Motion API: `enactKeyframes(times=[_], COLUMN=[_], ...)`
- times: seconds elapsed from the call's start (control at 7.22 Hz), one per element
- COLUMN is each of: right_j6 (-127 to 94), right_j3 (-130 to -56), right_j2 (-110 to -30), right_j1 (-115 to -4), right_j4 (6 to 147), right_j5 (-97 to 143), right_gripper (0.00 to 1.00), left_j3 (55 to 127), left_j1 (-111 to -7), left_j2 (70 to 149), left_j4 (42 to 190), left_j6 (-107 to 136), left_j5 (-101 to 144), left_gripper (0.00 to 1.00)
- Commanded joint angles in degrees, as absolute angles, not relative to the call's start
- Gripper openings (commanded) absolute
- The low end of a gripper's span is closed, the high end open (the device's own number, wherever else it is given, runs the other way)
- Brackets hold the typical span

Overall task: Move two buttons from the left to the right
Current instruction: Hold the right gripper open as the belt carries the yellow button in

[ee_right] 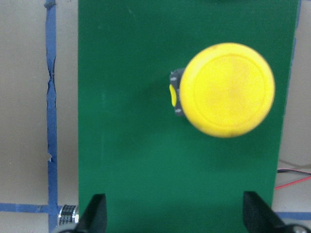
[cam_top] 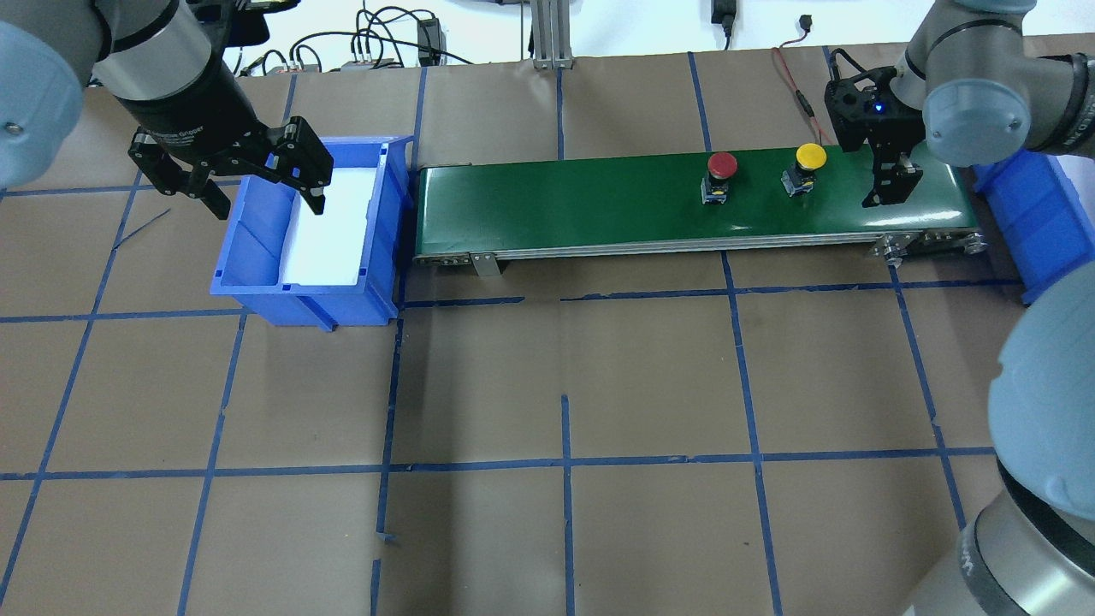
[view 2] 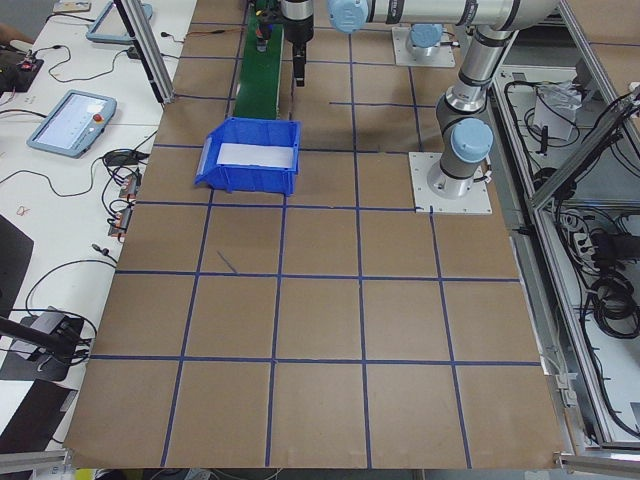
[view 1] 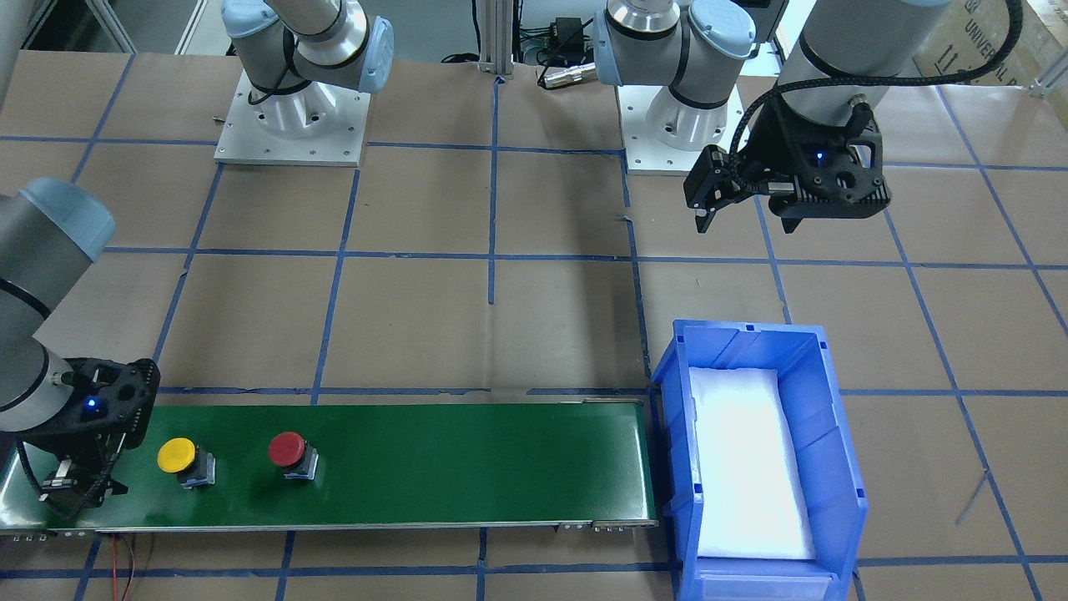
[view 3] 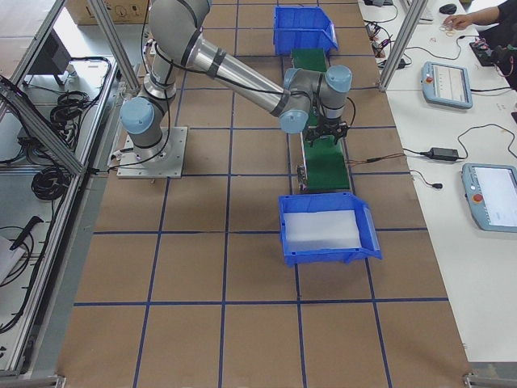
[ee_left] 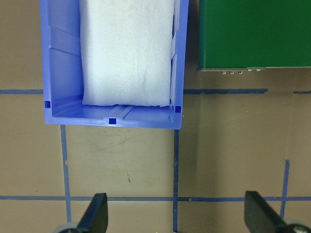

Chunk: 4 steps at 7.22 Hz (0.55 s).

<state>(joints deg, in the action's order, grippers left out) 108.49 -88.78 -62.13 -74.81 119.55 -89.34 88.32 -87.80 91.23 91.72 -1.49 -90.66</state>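
— Right gripper (ee_right: 175, 216) first: spread or pinched?
— Spread wide. Two dark fingertips (ee_right: 97, 213) far apart at the bottom of the wrist view, over the green belt (view 1: 459, 467).
— Touching anything?
— Clear of both buttons. As for the belt itself, impossible to tell. Hangs at the belt's end on the robot's right, just beside the yellow button (view 1: 177, 455).
— And that button, where exactly?
— Upright on the belt, round cap on top, dark base beneath. Ahead of the fingertips in the wrist view, toward one long edge of the belt.
— And the red button (view 1: 286, 449)?
— Upright on the belt as well. Near the yellow button yet apart from it, on the side away from the right gripper.
— Now the left gripper (cam_top: 261, 197).
— Spread too, fingers well apart. Up above the table (cam_top: 565, 376), near the blue bin (view 1: 838, 467), on the robot's side of it. Well apart from both buttons.
— And the bin?
— At the belt's other end, just beside it; touching or not, unclear. Inside, a white foam pad (view 1: 747, 467) flat on its floor.
— Anything more on the table?
— Belt along the side of the table farthest from the robot. Past the belt's right end, a second blue bin (cam_top: 1026, 214), partly hidden behind the right arm. Over the whole tabletop, brown paper, crossed by blue tape lines (cam_top: 565, 462) in a grid.
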Motion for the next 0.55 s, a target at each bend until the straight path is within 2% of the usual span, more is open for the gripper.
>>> enactKeyframes(times=[0.0,0.42], right_j6=[107.4,101.34], right_j3=[-87.72,-87.89], right_j2=[-61.61,-61.52], right_j1=[-74.79,-74.79], right_j4=[119.53,119.88], right_j5=[-87.11,-85.16], right_gripper=[1.0,0.99], left_j3=[88.33,88.42], left_j1=[-87.8,-87.8], left_j2=[91.23,91.14], left_j4=[91.67,91.67], left_j6=[-1.49,-1.49], left_j5=[-90.7,-90.7], left_gripper=[1.0,1.0])
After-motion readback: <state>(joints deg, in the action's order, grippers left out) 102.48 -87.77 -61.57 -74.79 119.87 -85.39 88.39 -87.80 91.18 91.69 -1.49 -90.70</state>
